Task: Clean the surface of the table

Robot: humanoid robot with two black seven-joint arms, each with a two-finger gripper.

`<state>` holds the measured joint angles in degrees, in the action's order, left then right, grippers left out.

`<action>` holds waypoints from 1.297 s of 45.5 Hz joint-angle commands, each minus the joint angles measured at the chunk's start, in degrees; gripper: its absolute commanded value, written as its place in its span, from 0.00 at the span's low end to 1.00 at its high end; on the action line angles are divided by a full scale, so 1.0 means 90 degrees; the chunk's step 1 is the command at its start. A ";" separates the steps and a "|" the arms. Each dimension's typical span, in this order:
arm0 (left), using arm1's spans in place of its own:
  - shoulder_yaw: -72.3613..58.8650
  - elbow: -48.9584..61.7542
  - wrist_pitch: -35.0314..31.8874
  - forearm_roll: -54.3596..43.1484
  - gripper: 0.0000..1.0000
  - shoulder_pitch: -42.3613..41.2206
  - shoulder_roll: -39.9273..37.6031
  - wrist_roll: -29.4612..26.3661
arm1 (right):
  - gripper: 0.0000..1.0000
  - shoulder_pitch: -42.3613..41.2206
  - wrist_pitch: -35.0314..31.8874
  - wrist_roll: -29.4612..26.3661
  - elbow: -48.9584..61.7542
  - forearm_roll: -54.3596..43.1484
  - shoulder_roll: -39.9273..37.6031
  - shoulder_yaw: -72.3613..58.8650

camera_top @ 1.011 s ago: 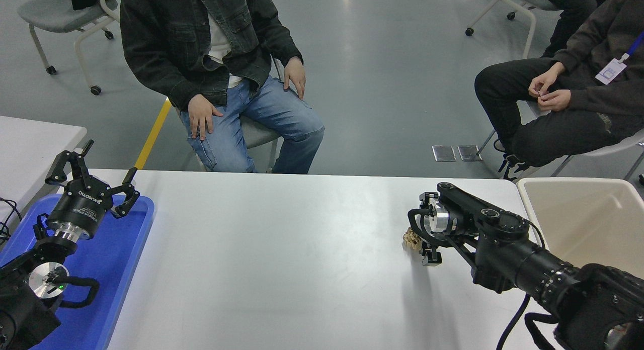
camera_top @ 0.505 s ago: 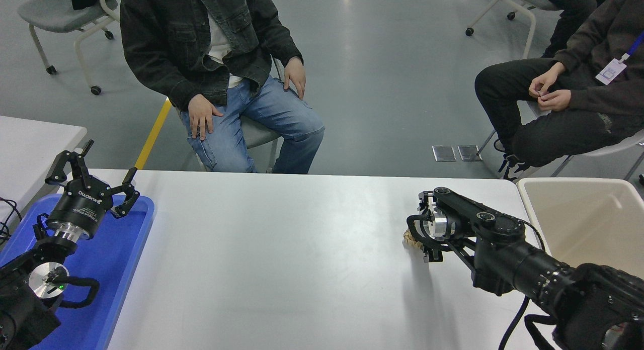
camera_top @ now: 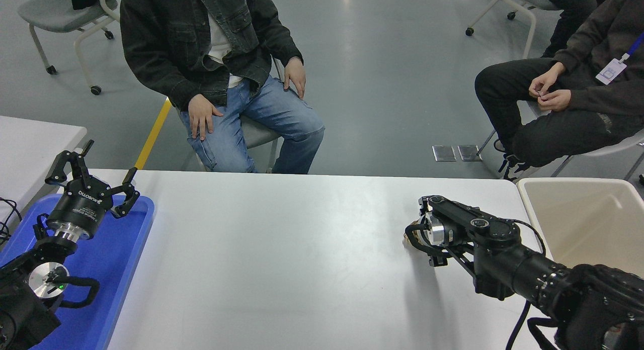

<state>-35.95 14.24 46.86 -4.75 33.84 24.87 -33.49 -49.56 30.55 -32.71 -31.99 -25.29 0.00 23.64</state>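
Desk (camera_top: 302,249): the white-grey top fills the lower half of the view and is bare over most of its width. A blue tray (camera_top: 128,249) sits along the left edge and a beige bin (camera_top: 533,204) stands just off the right edge.

Right arm: enters from the lower right corner and reaches toward the far right part of the desk. Over the last second the wrist has sunk lower and tipped further down. The right gripper (camera_top: 420,237) is now low at the desk surface.

Small tan object (camera_top: 408,238): a second ago it showed plainly at the gripper's tip. Now only a sliver shows at the left of the gripper; the rest is hidden. Cannot tell whether the gripper has clenched on it or is merely over it.

Judgement: pick-up of the one piece of debris is in hand; the bin is near for disposal.

Left gripper (camera_top: 93,181): parked over the tray near the far left corner, fingers splayed, holding nothing. Unchanged.

Two people sit beyond the far edge, hands off the desk.
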 commanded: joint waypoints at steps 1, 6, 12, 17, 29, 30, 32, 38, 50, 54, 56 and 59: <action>0.0000 0.0000 0.0008 0.0000 1.00 0.0000 0.0000 0.0000 | 0.58 -0.0001 -0.0006 0.0002 0.0000 0.0056 0.0000 -0.0048; 0.0000 0.0000 -0.0001 0.0000 1.00 0.0000 0.0000 0.0000 | 0.46 -0.0021 -0.0006 0.0002 -0.0069 0.0075 0.0000 -0.0039; 0.0000 0.0000 -0.0001 0.0000 1.00 0.0000 0.0000 0.0000 | 0.20 -0.0011 -0.0006 -0.0008 -0.0108 0.0075 0.0000 -0.0068; 0.0000 0.0000 -0.0001 0.0000 1.00 0.0000 0.0000 0.0000 | 0.00 -0.0021 -0.0015 -0.0076 -0.0254 0.0153 0.0000 0.0069; 0.0000 0.0000 -0.0001 0.0000 1.00 0.0000 0.0000 0.0000 | 0.00 0.0018 -0.0757 -0.0350 -0.1786 0.0573 -0.0878 0.0079; 0.0000 0.0000 -0.0001 0.0000 1.00 0.0000 0.0000 0.0000 | 0.00 0.0009 -0.0767 -0.0350 -0.1855 0.0573 -0.0937 0.0059; 0.0000 0.0000 -0.0001 0.0000 1.00 0.0000 0.0000 0.0000 | 0.00 0.0009 -0.0767 -0.0359 -0.1895 0.0573 -0.0986 0.0059; 0.0000 0.0000 -0.0001 0.0000 1.00 0.0000 0.0000 0.0000 | 0.00 -0.0011 -0.0748 -0.0388 -0.1943 0.0573 -0.1122 0.0088; 0.0000 0.0000 0.0008 0.0000 1.00 0.0000 0.0000 0.0000 | 0.00 -0.0030 -0.0748 -0.0632 -0.2978 0.0466 -0.1972 -0.0019; 0.0000 0.0000 -0.0001 0.0000 1.00 0.0000 0.0000 0.0000 | 0.00 -0.0079 -0.0748 -0.0974 -0.3330 0.0456 -0.2255 0.0020; 0.0000 0.0000 -0.0001 0.0000 1.00 0.0000 0.0000 0.0000 | 0.00 -0.0099 -0.0748 -0.1062 -0.3505 0.0456 -0.2363 0.0049; 0.0000 0.0000 -0.0001 0.0000 1.00 0.0000 0.0000 0.0000 | 0.00 -0.0108 -0.0699 -0.1101 -0.3721 0.0456 -0.2577 0.0088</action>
<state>-35.95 14.24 46.84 -4.75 33.84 24.88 -33.49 -50.00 24.02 -39.11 -57.56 -20.99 -16.65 23.85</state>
